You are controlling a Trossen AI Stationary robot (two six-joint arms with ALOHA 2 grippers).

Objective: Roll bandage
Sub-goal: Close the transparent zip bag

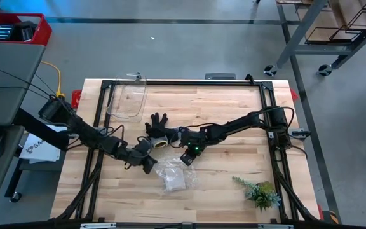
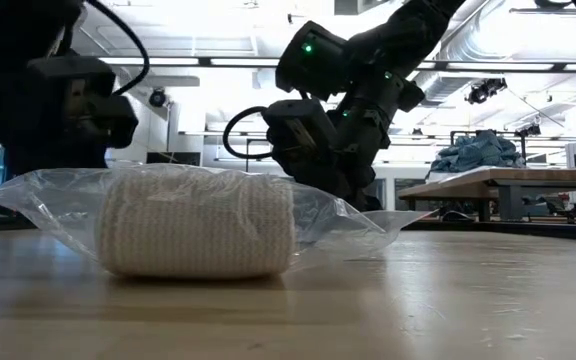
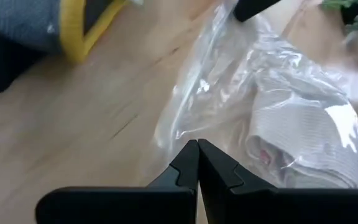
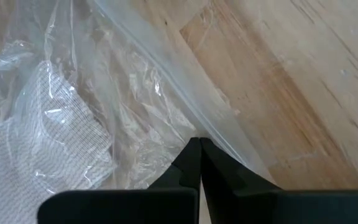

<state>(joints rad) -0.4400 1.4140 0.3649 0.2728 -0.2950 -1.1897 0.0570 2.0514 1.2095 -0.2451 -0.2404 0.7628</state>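
- The bandage (image 2: 198, 228) lies as a fat white roll of woven gauze inside a crinkly clear plastic bag (image 1: 173, 175), resting on the wooden table (image 1: 234, 108) a little toward the near edge from the middle.
- In the low view the roll lies on its side, the bag draped over it and spreading flat onto the wood on both sides.
- In the left wrist view a small reddish mark shows on the cloth through the plastic; it may be printing, but it cannot be read.
- The left gripper (image 3: 197, 163) is just beside the bag on its left-edge side, fingers pressed together and grasping nothing, the tips over the bag's edge.
- The right gripper (image 4: 199, 158) is just beside the bag on its far side, fingers pinching the thin plastic, the tips at the bag's sealed rim.
- A black-and-grey work glove (image 1: 157, 126) with a yellow cuff lies near the table's middle, just beyond both grippers.
- A clear plastic tray (image 1: 127, 97) sits near the far left corner, well apart from the bag.
- A small green plant sprig (image 1: 259, 192) lies near the near right corner.
- Bare wood lies open between bag and sprig, and across the far right part of the table.
- A white sheet (image 1: 38, 147) off the table's left edge bears dark letters, only partly visible.
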